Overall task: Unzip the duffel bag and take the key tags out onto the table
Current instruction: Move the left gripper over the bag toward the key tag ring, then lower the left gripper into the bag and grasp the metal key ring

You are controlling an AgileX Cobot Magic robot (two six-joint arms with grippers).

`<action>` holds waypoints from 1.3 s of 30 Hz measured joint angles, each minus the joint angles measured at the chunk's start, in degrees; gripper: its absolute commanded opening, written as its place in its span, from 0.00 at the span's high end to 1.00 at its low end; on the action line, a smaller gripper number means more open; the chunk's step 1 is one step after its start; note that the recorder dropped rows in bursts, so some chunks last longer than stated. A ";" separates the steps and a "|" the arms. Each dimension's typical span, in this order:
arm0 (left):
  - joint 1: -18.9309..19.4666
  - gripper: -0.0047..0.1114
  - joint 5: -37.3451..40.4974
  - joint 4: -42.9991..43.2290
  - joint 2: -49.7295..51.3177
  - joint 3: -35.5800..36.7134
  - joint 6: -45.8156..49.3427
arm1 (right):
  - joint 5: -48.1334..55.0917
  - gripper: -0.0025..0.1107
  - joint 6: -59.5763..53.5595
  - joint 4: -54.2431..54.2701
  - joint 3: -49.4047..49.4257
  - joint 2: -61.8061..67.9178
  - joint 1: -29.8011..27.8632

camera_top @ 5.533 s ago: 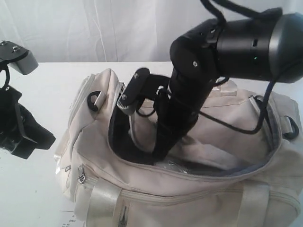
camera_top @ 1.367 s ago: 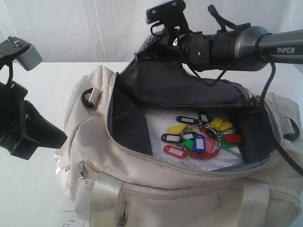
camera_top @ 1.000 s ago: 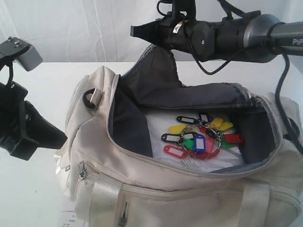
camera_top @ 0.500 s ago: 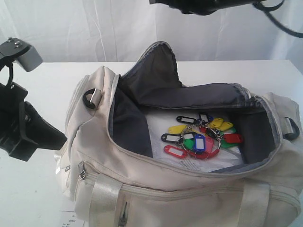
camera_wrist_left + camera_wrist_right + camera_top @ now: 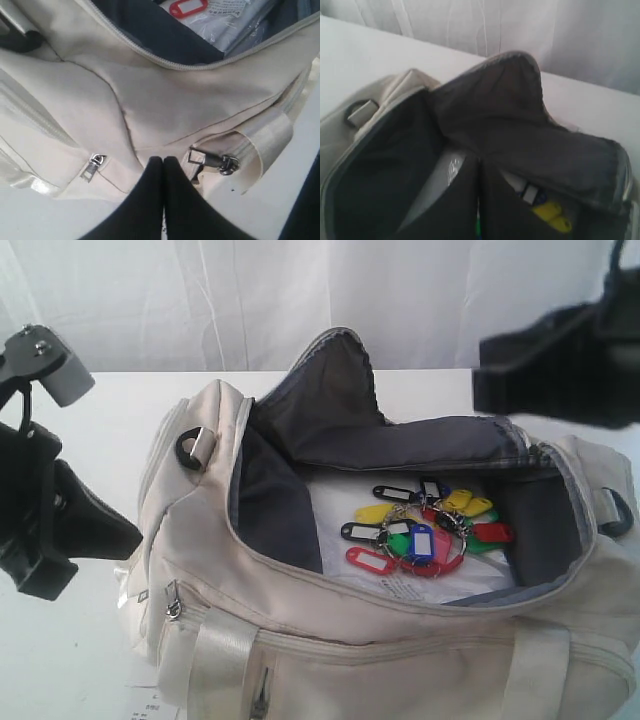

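Right arm (image 5: 560,375) shifted rightward; duffel bag (image 5: 300,625) lies left-to-right.

The right arm (image 5: 560,375) is showing as a dark blur, running off the exterior view's right edge. In the right wrist view, the right gripper (image 5: 479,170) is hiding most of the key tags (image 5: 551,214).

Light: you have bright, even, diffuse light; the curtain (image 5: 250,300) and table (image 5: 110,400) wash out almost white.
Shadows: soft, deepest on the dark lining inside the duffel bag (image 5: 200,570).
Blur: your right arm (image 5: 560,370) smears in the exterior view.
Focus: right wrist view is soft throughout; left wrist view shows stitching crisply.
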 measured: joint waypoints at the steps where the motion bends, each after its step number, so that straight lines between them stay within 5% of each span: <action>1: 0.00 0.96 -1.67 0.00 0.00 1.21 0.46 | 0.61 0.98 0.08 0.00 1.77 -1.72 0.00; 9: 0.00 0.96 -5.39 -11.94 0.00 4.06 4.84 | 1.84 0.98 0.34 -1.09 8.91 -15.37 0.00; 15: -0.94 0.96 -4.56 -26.92 0.34 -3.14 12.13 | 8.88 0.98 0.34 -1.09 9.52 -19.80 0.00; 17: -4.38 0.96 -5.15 -27.08 3.31 -7.70 11.80 | 11.24 0.98 0.34 -1.55 9.52 -22.24 0.00; 23: -19.88 0.96 -11.02 -11.64 24.71 -27.19 -1.24 | 14.99 0.98 0.44 -10.24 9.52 -29.85 0.00; 27: -26.41 0.96 -3.46 2.83 38.62 -37.78 -11.55 | 16.15 0.98 1.48 -14.09 9.62 -31.21 0.00; 31: -32.47 0.96 6.43 12.66 44.66 -39.41 -17.87 | 16.18 0.98 1.61 -14.54 9.62 -31.21 0.00; 39: -40.16 0.96 8.12 17.98 47.01 -38.14 -18.74 | 16.27 0.98 3.05 -14.76 9.62 -31.21 0.00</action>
